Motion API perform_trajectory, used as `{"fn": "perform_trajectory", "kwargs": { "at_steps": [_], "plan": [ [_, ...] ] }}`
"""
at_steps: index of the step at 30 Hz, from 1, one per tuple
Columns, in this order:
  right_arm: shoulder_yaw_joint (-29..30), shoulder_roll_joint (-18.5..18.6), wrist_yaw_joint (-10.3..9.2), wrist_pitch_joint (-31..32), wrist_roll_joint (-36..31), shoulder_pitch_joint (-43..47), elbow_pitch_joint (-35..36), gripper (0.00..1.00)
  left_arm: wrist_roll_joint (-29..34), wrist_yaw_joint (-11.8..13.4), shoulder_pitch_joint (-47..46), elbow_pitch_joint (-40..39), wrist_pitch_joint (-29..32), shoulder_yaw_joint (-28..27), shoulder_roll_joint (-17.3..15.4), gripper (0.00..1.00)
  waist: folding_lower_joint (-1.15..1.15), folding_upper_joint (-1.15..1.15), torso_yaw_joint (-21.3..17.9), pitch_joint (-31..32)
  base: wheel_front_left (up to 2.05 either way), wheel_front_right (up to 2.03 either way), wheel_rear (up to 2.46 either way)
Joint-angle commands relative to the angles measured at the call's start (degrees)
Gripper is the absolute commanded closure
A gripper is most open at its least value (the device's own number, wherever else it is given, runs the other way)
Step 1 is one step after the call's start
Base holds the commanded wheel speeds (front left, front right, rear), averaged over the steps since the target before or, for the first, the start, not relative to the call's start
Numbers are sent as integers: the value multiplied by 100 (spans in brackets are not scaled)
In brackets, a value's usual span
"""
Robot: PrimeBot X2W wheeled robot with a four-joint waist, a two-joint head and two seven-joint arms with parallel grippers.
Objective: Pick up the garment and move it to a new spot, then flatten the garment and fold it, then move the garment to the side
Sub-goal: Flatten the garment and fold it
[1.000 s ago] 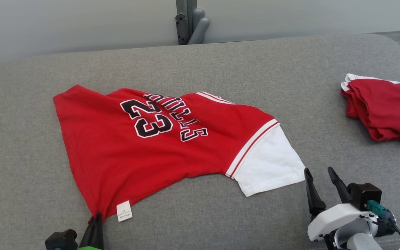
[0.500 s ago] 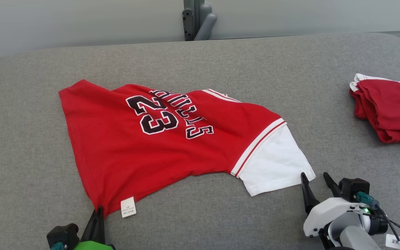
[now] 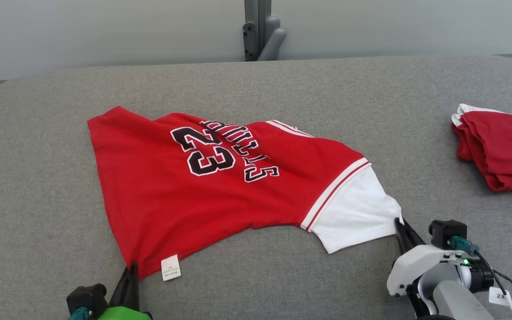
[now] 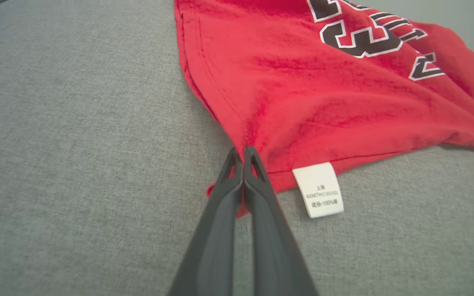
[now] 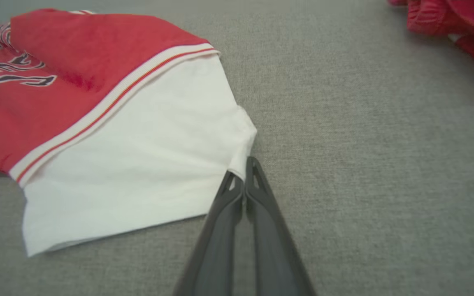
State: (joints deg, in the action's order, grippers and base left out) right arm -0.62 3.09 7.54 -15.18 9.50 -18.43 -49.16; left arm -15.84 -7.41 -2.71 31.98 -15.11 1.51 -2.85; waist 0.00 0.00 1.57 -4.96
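The garment (image 3: 202, 191) is a red jersey with a black "23" and a white sleeve (image 3: 354, 213), lying spread on the grey surface. My left gripper (image 3: 130, 267) is shut on its near red hem corner, beside a white care label (image 3: 170, 267). In the left wrist view the garment (image 4: 323, 90) runs up and right from my left gripper (image 4: 243, 153), and the care label (image 4: 319, 189) lies just right of it. My right gripper (image 3: 399, 223) is shut on the white sleeve's outer corner. In the right wrist view my right gripper (image 5: 243, 164) pinches the sleeve (image 5: 146, 164) edge.
A second red and white cloth (image 3: 500, 151) lies bunched at the right edge, and its red folds (image 5: 459, 24) reach the right wrist view's top corner. The grey padded surface (image 3: 34, 186) stretches wide around the garment. A grey post (image 3: 260, 31) stands behind the far edge.
My right gripper moved forward to the white sleeve's corner and shut on it. The left gripper kept its hold on the hem. The head camera shifted, sliding the whole scene a little right and down.
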Motion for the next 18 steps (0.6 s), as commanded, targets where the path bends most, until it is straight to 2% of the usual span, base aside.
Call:
{"fn": "perform_trajectory", "kwargs": {
  "at_steps": [1, 6, 9, 14, 18],
  "plan": [
    [22, 36, -11, 8, 40, 38, 65, 100, 24, -11, -42, -9, 0, 6, -26, 100, 0, 0, -35, 57, 0, 0, 0],
    [-36, 80, -10, 5, 624, -2, 1520, 100, -103, -11, -411, -500, 0, 98, -294, 100, 0, 0, -118, 334, 0, 0, 0],
    [-51, 265, -10, 4, 1025, -241, 2394, 100, -170, -11, -883, -883, 0, 173, -633, 100, 0, 0, -143, 436, 0, 0, 0],
    [-50, 721, -10, 5, 1341, -949, 3430, 100, -444, -11, -1920, -1308, 5, 466, -1493, 100, 0, 0, -187, 541, 0, 0, 0],
    [-87, 1069, -11, 4, 1520, -1625, 3742, 100, -672, -1, -2856, -1577, 254, 686, -2161, 100, 0, 0, -211, 538, 0, 0, 0]
  ]
}}
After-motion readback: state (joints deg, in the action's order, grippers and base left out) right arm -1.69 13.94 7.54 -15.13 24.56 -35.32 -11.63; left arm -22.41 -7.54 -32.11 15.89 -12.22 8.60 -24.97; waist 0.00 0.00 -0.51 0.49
